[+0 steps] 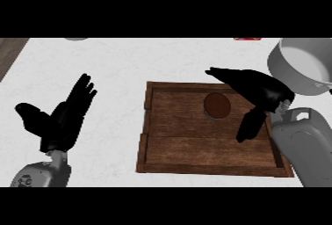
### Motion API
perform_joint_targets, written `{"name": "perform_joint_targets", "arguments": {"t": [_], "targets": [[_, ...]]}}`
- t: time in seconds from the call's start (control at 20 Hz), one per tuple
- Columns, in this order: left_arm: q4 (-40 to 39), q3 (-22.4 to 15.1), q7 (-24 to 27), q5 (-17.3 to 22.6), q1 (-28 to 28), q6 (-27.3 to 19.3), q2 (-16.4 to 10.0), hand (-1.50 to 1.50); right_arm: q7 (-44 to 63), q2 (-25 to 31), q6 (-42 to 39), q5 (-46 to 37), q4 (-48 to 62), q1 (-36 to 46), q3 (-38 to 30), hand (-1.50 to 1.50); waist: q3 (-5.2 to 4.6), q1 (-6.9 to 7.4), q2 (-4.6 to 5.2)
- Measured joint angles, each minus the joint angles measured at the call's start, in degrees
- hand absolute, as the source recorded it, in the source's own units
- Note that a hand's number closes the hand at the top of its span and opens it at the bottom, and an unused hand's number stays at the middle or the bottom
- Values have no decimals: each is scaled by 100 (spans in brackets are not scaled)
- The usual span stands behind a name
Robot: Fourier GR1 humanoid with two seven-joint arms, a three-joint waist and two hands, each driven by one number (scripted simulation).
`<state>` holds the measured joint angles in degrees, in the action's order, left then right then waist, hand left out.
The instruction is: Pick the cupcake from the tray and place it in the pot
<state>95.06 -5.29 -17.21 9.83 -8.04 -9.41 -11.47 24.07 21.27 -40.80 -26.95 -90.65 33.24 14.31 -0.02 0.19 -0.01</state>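
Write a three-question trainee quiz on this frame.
1. True or false: the cupcake is already in the pot.
2. Which hand is over the tray? A) left hand B) right hand C) both
3. Fill in: the pot stands at the view's upper ____.

Key
1. False: the cupcake sits on the tray.
2. B: the left hand rests open beside the tray, fingers up.
3. right
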Motion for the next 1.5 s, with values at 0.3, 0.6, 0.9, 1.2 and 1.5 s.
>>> {"name": "perform_joint_targets", "arguments": {"t": [0.3,0.6,0.9,1.2,1.5], "targets": [[229,-71,-154,-230,44,-50,109,0,3,-312,99,-588,583,171,134,-150,2,19,3],[134,25,-12,-270,127,94,202,0,-316,-509,234,-1164,987,128,319,-150,1,14,3],[96,88,-144,-336,-16,121,290,0,-399,-653,276,-1687,1434,161,436,-150,1,11,5],[293,184,-247,-353,113,212,309,0,-707,-693,273,-2051,1843,218,347,-150,1,13,3],[412,177,-311,-419,168,256,385,0,-1144,-877,361,-2112,1878,141,238,150,2,10,3]]}}
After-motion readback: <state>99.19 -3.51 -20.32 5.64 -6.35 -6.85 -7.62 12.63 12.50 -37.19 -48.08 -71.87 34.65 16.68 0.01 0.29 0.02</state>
